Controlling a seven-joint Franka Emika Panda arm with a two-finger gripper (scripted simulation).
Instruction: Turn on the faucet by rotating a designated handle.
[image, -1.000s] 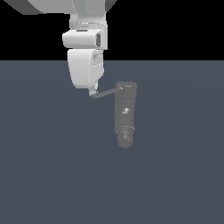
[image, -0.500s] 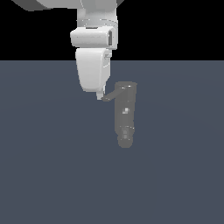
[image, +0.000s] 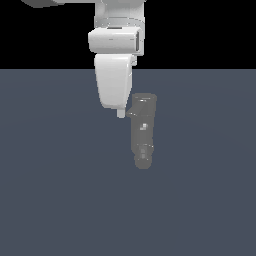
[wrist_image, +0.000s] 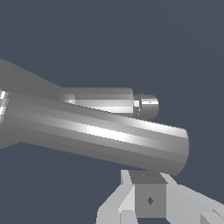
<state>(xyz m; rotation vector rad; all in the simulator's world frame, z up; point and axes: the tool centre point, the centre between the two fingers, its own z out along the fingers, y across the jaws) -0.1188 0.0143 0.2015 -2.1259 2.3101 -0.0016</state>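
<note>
While the handle (image: 131, 112) sits short and foreshortened at the faucet (image: 143, 131) top, you're mid-push on it.

Faucet lies on the dark desk (image: 55, 200) just right of centre in the exterior view, rounded tip toward the camera; the handle juts from its top end toward the exterior view's left. The claw (image: 120, 113) touches, or nearly touches, the handle's free end. Can't tell if the fingers are spread or pressed together: one white tip shows outside, and the wrist view shows only the rod (wrist_image: 94, 133) right over the finger bases. I'd keep contact near the rod's tip, push tangentially along its arc, and watch for slip-off. The arm hangs near-vertical from above, wrist pointing down, beside the faucet's top.
</note>
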